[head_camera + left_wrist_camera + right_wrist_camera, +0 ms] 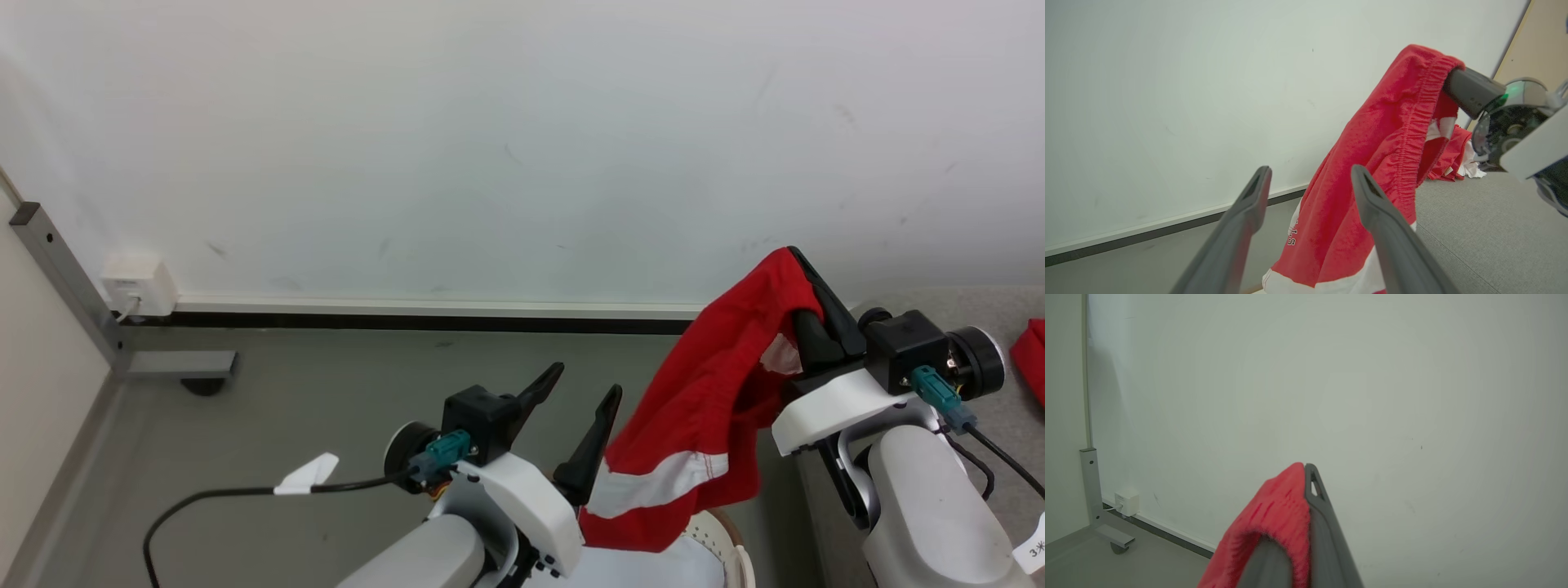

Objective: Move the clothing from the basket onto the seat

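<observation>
White wall (pixel 490 122) is running across the back, dark skirting strip along its foot, grey floor (pixel 326 408) below. Small white socket box (pixel 139 284) is sitting on the wall at the far left, next to a grey metal post (pixel 61 261) with a foot and a caster.

Right gripper (pixel 804 294) is holding up the shorts (pixel 702 392), raised well off the floor. Its fingers (pixel 1316 498) are lying close together and clamping the gathered elastic waistband, with red cloth wrapping over one finger. The shorts are hanging down and to the robot's left from that grip, white band at the hem and a small white print showing low on the leg.

Left gripper (pixel 588 380) is sitting lower, fingers (pixel 1249 204) spread apart and gripping nothing. The hanging shorts are just beside its right finger; cannot tell if they are touching.

Basket (pixel 718 531) is peeking in under the hem, cream wall with holes and a brown rim. Contact between hem and basket is not clear.

Seat (pixel 1486 228), grey fabric, is lying to the robot's right. Other red garment (pixel 1449 157) is lying crumpled on it near the wall, well apart from both grippers.
</observation>
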Controlling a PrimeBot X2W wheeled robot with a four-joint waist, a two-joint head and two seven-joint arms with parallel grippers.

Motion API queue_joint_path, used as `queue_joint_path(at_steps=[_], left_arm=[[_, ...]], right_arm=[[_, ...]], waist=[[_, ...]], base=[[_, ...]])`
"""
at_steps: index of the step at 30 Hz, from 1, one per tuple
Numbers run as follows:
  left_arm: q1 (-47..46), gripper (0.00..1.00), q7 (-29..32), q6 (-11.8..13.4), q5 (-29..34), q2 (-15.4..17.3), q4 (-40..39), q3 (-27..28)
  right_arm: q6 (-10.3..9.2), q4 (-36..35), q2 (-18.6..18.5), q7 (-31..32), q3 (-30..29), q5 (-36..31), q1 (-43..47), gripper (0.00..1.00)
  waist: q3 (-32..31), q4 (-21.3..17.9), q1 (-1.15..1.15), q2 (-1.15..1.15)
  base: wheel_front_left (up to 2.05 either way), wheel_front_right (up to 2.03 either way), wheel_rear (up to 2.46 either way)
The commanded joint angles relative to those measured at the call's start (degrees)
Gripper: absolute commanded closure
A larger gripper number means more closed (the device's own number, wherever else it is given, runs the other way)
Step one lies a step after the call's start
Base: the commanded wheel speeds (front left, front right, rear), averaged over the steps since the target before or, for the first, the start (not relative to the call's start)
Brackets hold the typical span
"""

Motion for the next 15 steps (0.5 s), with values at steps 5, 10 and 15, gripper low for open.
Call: queue_joint_path(at_steps=[5, 10, 15], left_arm=[[1.42, 0.0, -1.61, -1.31, 1.48, -0.51, 3.12, 0.38], [2.54, 0.0, -2.15, -2.91, 2.16, -1.07, 5.74, 1.17], [3.11, 0.0, -2.22, -4.14, 3.3, -2.04, 6.83, 2.51]], right_arm=[[-0.13, -0.5, -0.08, 0.04, -0.41, -0.28, -0.69, 1.0], [-0.13, -0.88, -0.09, 0.05, -0.48, -0.14, -0.66, 1.0], [-0.13, -1.18, -0.07, 0.05, -1.11, -0.35, -0.63, 1.0]], waist=[[0.01, -0.72, 0.0, 0.0], [0.21, -1.77, 0.0, 0.0], [0.56, -2.97, 0.0, 0.0]], base=[[0.0, 0.0, 0.0], [0.0, 0.0, 0.0], [0.0, 0.0, 0.0]])
